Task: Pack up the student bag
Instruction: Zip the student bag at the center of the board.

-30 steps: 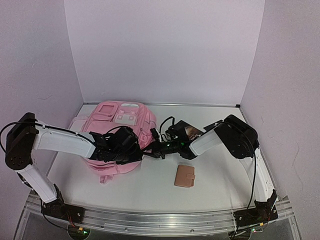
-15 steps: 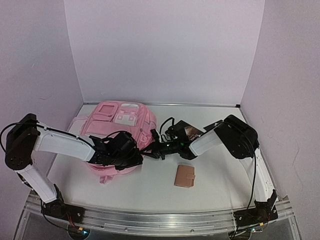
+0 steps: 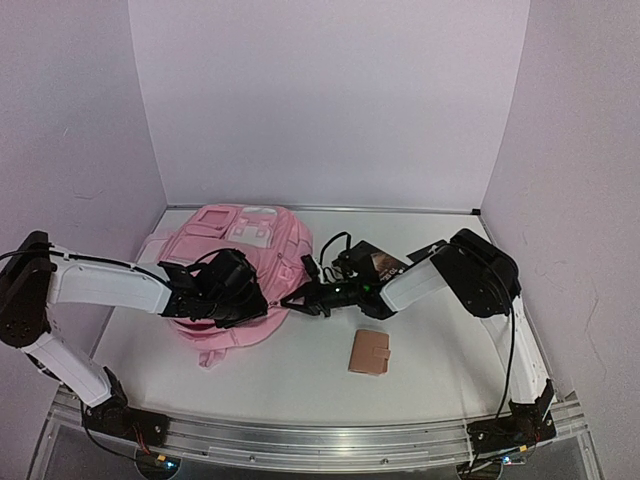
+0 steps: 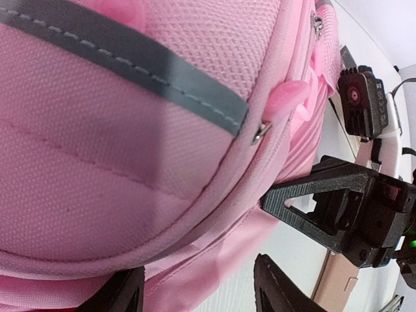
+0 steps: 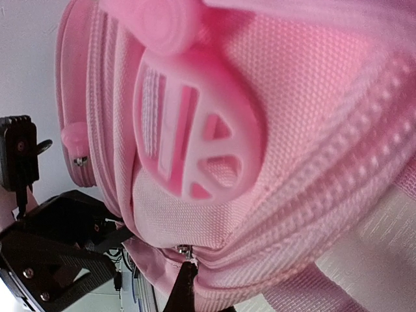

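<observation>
Backpack, the pink student bag (image 3: 235, 260), lies whole only in the overhead view, centre-left on the table (image 3: 300, 385), with a tan wallet (image 3: 369, 352) lower right. The left wrist close-up shows the left gripper (image 4: 201, 296) spread wide across the bag's edge, below a grey stripe (image 4: 130, 62). The right gripper (image 5: 185, 289), pinched closed, sits at a zip slider (image 5: 185, 249) beneath a round pink pull (image 5: 195, 123).

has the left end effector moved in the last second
Yes. In the top view the left end effector has slid left over the student bag, farther from the tan wallet, which stays put.
</observation>
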